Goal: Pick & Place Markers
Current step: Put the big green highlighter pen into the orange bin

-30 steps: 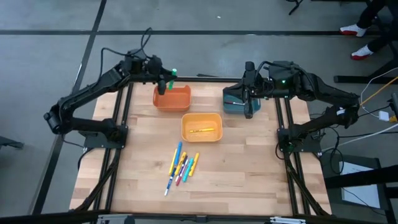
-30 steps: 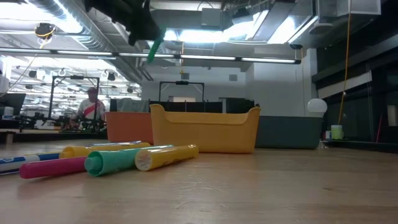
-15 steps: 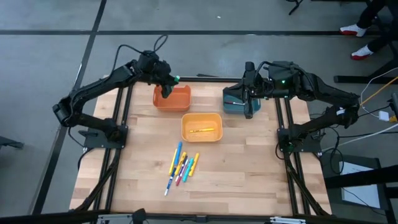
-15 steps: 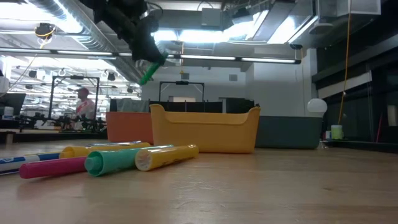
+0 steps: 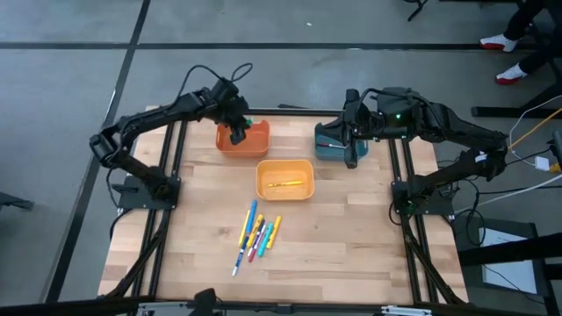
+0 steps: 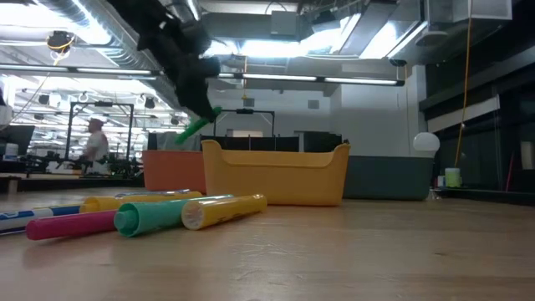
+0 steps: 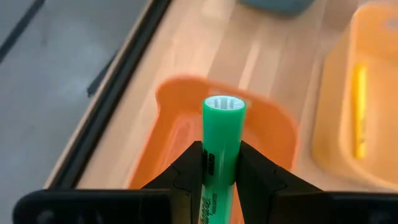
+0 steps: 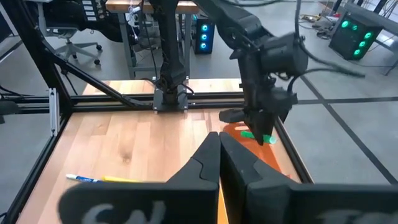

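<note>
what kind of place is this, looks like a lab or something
Probably a robotics lab or workshop: exposed ceiling ducts, a second metal-framed workbench with a black office chair behind it, and a person at distant benches.

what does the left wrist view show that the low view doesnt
Only the left wrist view: the inside of the orange bin under the green marker, and a yellow marker lying in the yellow bin. Only the low view: the marker pile on the table and a person in the room behind. Both: the left gripper shut on the green marker, above the orange bin.
</note>
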Controlling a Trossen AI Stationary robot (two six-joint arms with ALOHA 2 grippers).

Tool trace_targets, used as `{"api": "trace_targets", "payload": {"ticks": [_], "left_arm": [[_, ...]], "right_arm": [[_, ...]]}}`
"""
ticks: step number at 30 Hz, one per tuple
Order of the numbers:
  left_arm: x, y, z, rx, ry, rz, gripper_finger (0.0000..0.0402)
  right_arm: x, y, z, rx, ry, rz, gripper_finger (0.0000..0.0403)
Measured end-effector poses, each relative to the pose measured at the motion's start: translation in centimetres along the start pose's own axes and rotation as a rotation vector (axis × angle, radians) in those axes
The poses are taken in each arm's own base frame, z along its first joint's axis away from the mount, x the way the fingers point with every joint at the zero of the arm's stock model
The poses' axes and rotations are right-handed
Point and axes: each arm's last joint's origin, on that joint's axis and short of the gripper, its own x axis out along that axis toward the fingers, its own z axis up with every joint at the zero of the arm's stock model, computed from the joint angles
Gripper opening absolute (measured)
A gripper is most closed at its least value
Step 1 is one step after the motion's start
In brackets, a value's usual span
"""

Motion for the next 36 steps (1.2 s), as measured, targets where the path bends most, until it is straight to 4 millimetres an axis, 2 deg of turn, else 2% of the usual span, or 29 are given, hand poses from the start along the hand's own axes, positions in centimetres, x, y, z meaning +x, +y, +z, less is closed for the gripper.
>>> {"api": "trace_targets", "payload": {"ticks": [13,21,31,36], "left_arm": [[4.3,0.6,-2.1,0.072,0.251,0.002,0.0067],[6.3,0.8,-2.8,0.09,0.319,-0.01,0.0067],[7.4,0.7,-3.1,0.122,0.348,-0.014,0.0067],[7.4,0.6,-3.1,0.126,0.348,-0.013,0.0082]], "right_arm": [[0.0,0.0,0.0,0.0,0.002,0.0,0.0002],[0.0,0.0,0.0,0.0,0.002,0.0,0.0002],[0.0,0.0,0.0,0.008,0.002,0.0,0.0002],[0.0,0.0,0.0,0.012,0.002,0.0,0.0002]]}}
